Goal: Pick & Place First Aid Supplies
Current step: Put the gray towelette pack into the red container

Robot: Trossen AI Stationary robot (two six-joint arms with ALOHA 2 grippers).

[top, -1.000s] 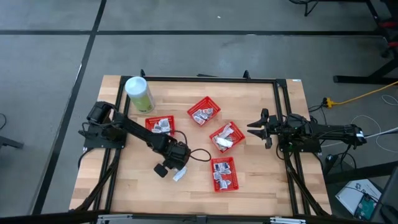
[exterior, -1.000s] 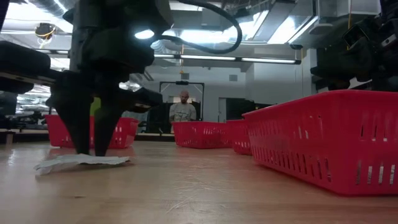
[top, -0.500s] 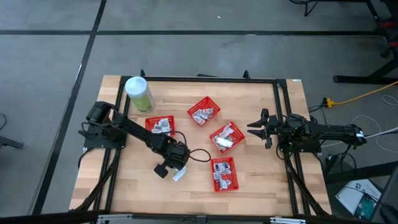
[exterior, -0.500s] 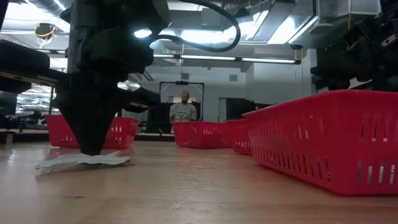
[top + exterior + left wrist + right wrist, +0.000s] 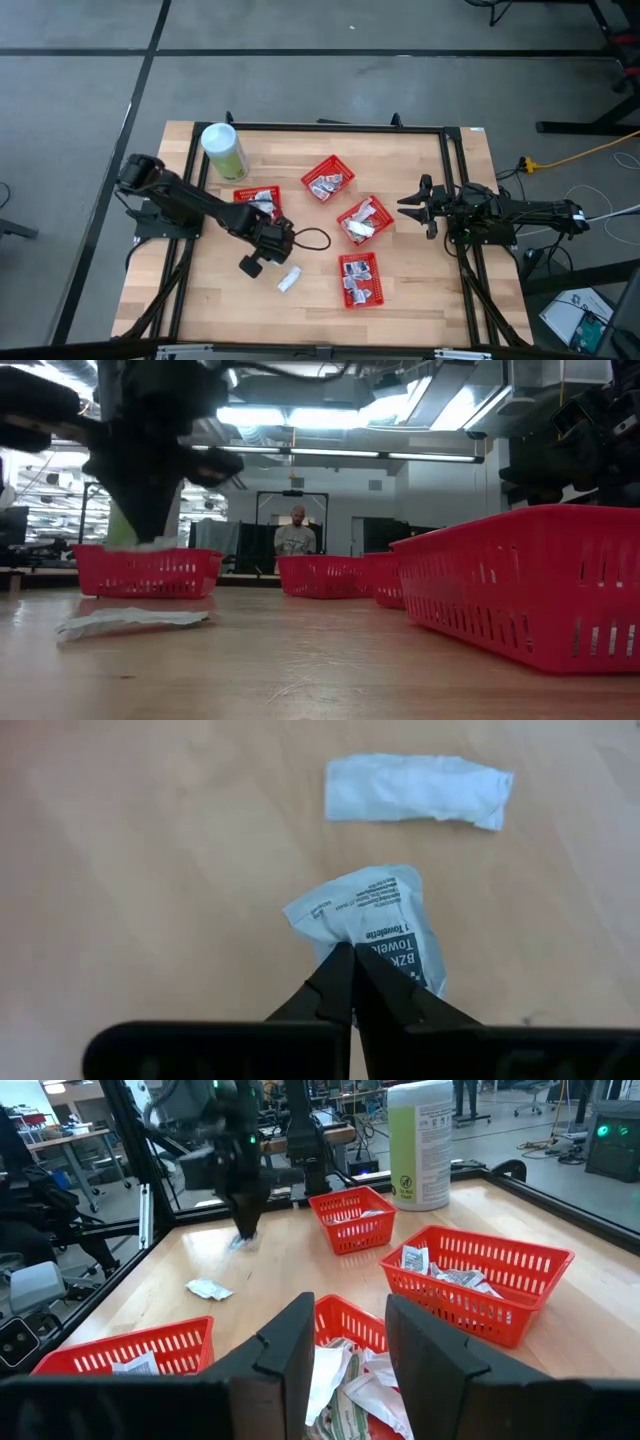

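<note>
My left gripper [image 5: 347, 952] is shut on a small white packet with dark print [image 5: 365, 910], above the table's near-middle [image 5: 268, 246], in front of a red basket [image 5: 148, 532]. A second crumpled white packet [image 5: 415, 788] lies flat on the wood below it [image 5: 289, 279] [image 5: 130, 620]. More packets fill four red mesh baskets [image 5: 257, 201] [image 5: 328, 178] [image 5: 363, 220] [image 5: 358, 278]. My right gripper [image 5: 350, 1350] is open and hovers at the table's right side [image 5: 405, 207], touching nothing. My left gripper pinches the printed packet by one end [image 5: 385, 955] between its two fingers. The fingers come from above, pointing down. The packet is lifted clear of the table and hangs below the fingertips, its free end [image 5: 330, 905] bent outward.
A tall pale-green canister with a white lid [image 5: 224, 150] stands at the far left corner. A dark frame rail [image 5: 330, 128] borders the wooden table. Bare wood lies along the near edge [image 5: 220, 300]. A person [image 5: 294, 535] stands in the room far behind.
My left gripper shut on a packet on the table, then rose and drew back toward the table's left and far side. The printed packet came up with it, lifted clear. The other white packet stayed where it lay.
</note>
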